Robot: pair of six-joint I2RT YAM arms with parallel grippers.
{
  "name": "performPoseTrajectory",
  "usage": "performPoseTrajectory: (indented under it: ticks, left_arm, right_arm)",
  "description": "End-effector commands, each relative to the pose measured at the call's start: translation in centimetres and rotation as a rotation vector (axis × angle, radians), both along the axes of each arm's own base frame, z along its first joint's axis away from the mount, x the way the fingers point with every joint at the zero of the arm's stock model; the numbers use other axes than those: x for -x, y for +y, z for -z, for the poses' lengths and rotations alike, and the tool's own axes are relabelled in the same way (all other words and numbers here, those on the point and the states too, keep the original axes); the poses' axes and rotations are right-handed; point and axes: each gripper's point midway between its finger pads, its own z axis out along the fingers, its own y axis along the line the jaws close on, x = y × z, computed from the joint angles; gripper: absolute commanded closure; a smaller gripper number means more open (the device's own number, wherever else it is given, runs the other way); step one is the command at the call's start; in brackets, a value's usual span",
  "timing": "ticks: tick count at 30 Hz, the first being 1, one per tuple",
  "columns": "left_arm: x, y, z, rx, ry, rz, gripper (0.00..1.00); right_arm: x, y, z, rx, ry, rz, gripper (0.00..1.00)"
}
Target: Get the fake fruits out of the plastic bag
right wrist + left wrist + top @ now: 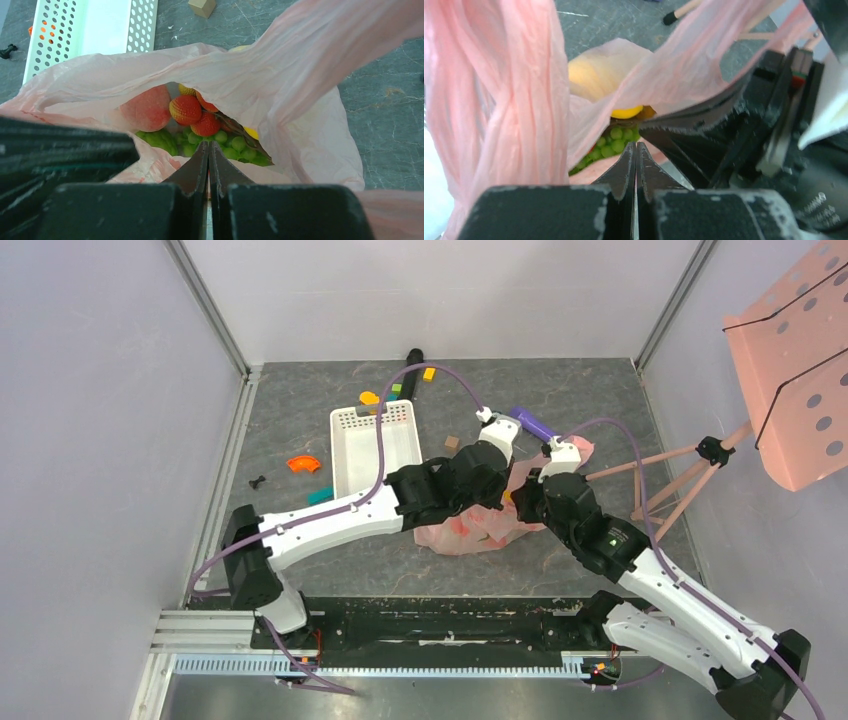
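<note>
**Fruits Sit in the Pink Bag**

The bag (470, 530) lies on the bench (560, 390) between the two arms, near the white basket (350, 460). The left end effector (636, 150) is closed, pinching the bag's edge, and the right end effector (209, 147) is closed on the edge too. The bag's mouth gapes. Inside lie the fruits (195, 127) — red berries (186, 110), a pink peach (148, 107), green grapes (230, 145) and a yellow fruit (626, 112).

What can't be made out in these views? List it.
- Top external: what lies in the plastic bag, covered by both arms and the film.
- Left wrist: yellow fruit, mostly veiled by bag film; green grapes partly behind the left gripper.
- Right wrist: whether the right gripper pinches film; its fingertips hide the rim.
</note>
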Motion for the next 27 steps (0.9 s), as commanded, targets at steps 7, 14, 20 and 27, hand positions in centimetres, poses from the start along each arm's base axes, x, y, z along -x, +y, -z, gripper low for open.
performPoseTrajectory:
  ticks: [7, 14, 20, 27]
  left_arm:
    - [-3.5, -1.4, 2.5, -0.003, 0.010, -0.113, 0.98]
    - [-2.1, 1.2, 8.6, -0.091, 0.080, -0.145, 0.98]
    - [-0.2, 4.2, 11.2, -0.103, 0.130, -0.160, 0.98]
    - [2.2, 7.4, 12.7, -0.055, 0.176, -0.165, 0.98]
  right_arm:
    - [-0.6, 0.1, -0.3, -0.031, -0.015, 0.034, 1.00]
    - [-0.7, -1.0, 0.8, -0.002, 0.003, 0.086, 1.00]
    - [-0.5, -2.9, 4.2, 0.085, 0.054, 0.166, 1.00]
    - [0.4, -4.3, 8.0, 0.157, 0.120, 0.205, 1.00]
